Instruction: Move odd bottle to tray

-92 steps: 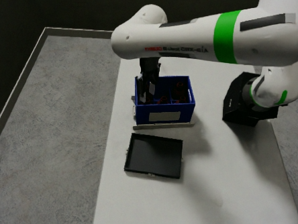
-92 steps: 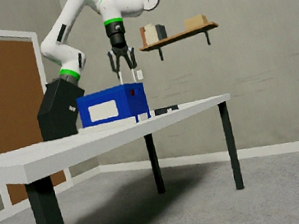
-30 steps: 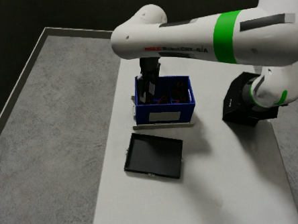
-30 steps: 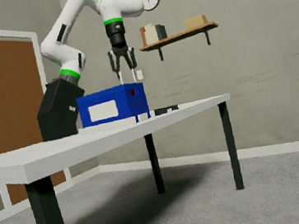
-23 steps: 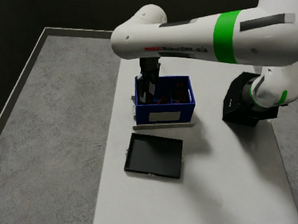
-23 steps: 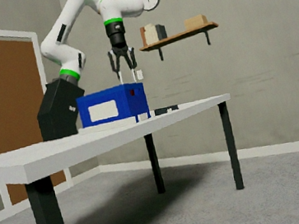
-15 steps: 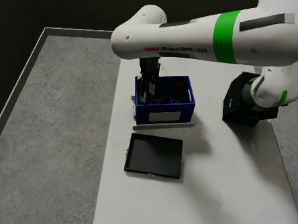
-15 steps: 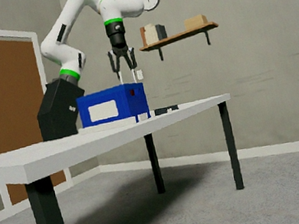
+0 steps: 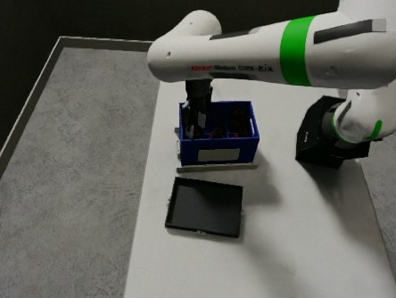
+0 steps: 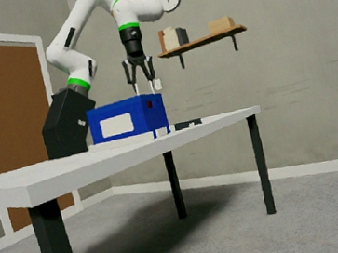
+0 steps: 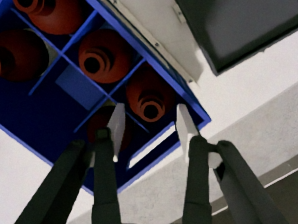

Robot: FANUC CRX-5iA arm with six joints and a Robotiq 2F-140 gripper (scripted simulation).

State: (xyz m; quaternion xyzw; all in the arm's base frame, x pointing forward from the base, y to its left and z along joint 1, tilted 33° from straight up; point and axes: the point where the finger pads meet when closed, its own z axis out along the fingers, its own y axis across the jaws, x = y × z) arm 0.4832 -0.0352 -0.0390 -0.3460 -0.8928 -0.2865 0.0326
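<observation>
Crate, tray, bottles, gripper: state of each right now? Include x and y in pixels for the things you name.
Crate (image 9: 218, 142) (image 10: 113, 106) (image 11: 150, 182): upright, open-topped, holding bottles
Tray (image 9: 205, 207) (image 10: 188, 124) (image 11: 240, 35): flat, no bottle on it
Bottles (image 11: 109, 67): five in crate, standing
Gripper (image 9: 196, 126) (image 10: 145, 89) (image 11: 150, 114): open, fingers either side of the corner bottle's neck, seen from the wrist

The robot's 1 arm (image 9: 250, 53) (image 10: 82, 19) rises from its base, bends over at the elbow and reaches outward, its wrist (image 10: 127, 18) turned so the gripper (image 9: 196, 127) (image 10: 144, 91) (image 11: 150, 114) points down. The 2 fingers stand partly open, apart from each other, with pale pads (image 11: 118, 127) facing across the gap. From above, the fingertips are partly lost in shadow, but they seem level.
</observation>
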